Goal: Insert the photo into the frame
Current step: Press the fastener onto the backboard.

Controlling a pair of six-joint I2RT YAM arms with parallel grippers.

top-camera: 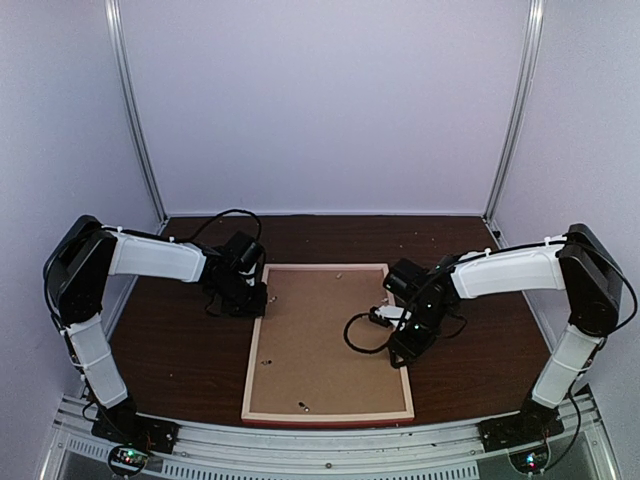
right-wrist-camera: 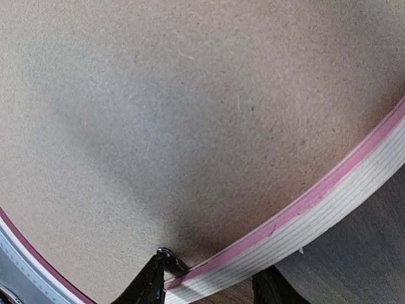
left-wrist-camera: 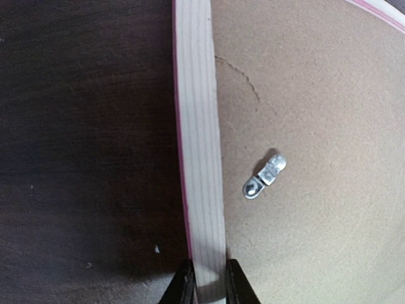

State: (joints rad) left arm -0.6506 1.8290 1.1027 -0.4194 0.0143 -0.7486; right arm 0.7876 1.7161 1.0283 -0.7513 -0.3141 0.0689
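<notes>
Frame (top-camera: pixel 254 360) back-up, backing board (top-camera: pixel 320 350) seated inside. Left jaws clamp left bar; right jaws straddle right bar, grip unclear.

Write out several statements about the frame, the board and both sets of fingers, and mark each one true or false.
1. The pink-fronted wooden picture frame lies back up on the dark wooden table. True.
2. The left fingers straddle the frame's pale bar. True.
3. The brown backing board lies on the table beside the frame. False: it sits inside the frame.
4. A small silver metal clip sits on the backing board. True.
5. The right fingers are at the frame's left bar. False: they straddle its right bar.
6. A photo lies on top of the board. False: no photo shows in any view.
</notes>
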